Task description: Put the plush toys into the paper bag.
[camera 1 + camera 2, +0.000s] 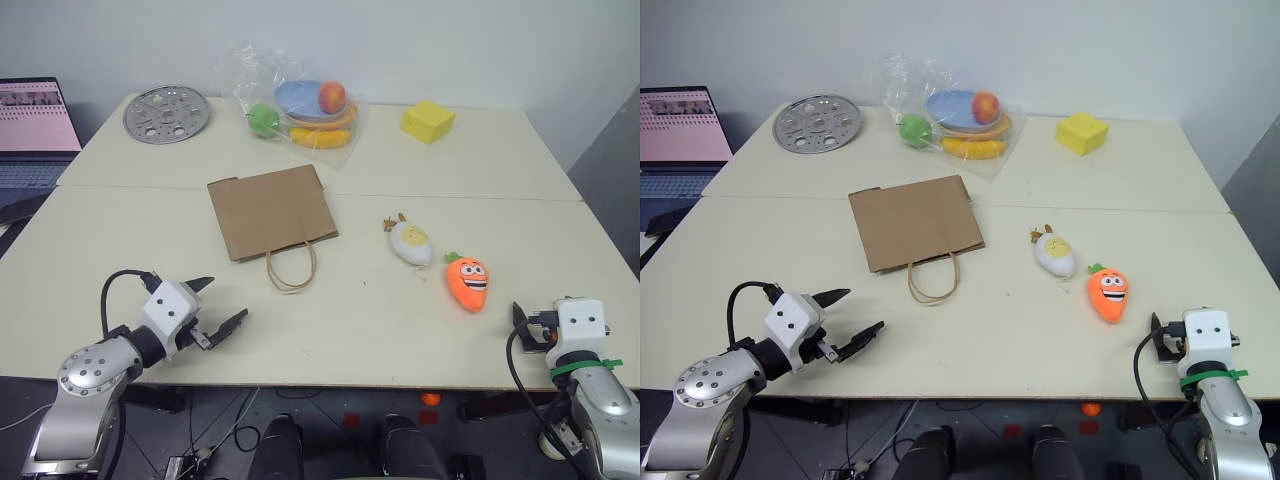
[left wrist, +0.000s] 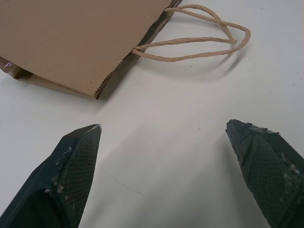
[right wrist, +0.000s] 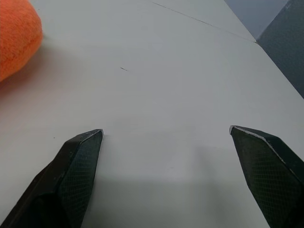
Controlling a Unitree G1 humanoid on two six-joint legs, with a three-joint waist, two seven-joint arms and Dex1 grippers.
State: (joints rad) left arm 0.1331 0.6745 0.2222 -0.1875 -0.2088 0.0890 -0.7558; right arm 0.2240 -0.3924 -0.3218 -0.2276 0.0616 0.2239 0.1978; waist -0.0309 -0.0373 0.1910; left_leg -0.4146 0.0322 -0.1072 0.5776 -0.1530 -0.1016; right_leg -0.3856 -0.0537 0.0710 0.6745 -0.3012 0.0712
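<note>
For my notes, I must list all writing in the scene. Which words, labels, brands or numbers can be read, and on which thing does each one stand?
No text can be read.
Laptop screen: pink page with dark rows, too small and blurred to read.
Paper bag: plain brown, no print seen.
Carrot toy: only a grinning face, no letters.

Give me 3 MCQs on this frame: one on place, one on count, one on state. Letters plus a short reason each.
1. Where is the egg plush?
A. inside the paper bag
B. on the table between the paper bag and the carrot plush
C. on the blue plate

2. How many plush toys lie on the table?
A. one
B. two
C. four

3. How is the paper bag?
A. standing upright, mouth up
B. lying flat, handles toward the robot
C. held by the left gripper

Key: 1 B, the egg plush lies right of the paper bag and left of the carrot plush. 2 B, egg and carrot only. 3 B, it lies flat, and the left gripper hovers apart with jaws open.
</note>
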